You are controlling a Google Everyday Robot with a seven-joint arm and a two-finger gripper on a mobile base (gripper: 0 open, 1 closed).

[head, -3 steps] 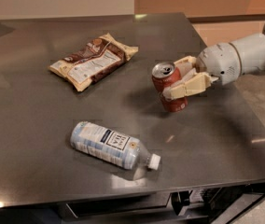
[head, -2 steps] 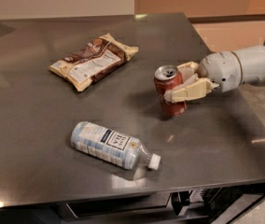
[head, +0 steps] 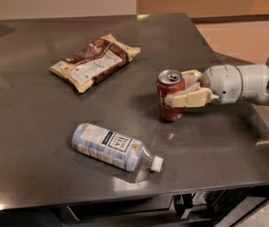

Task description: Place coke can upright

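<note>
The coke can (head: 169, 109) is red-brown with a silver top and pull tab. It stands upright on the dark table (head: 40, 126), right of the middle. My gripper (head: 176, 89) reaches in from the right and is opening around the can. One cream finger (head: 187, 100) crosses the can's near side and the other finger (head: 192, 74) sits behind it. The can's base looks to rest on the table top.
A clear plastic water bottle (head: 114, 147) with a blue-white label lies on its side near the front edge. A chip bag (head: 95, 61) lies at the back left. The table's right edge runs beneath my white arm (head: 241, 83).
The gripper has lowered the can a little toward the table. The can now stands straighter. The bottle and bag have not moved.
</note>
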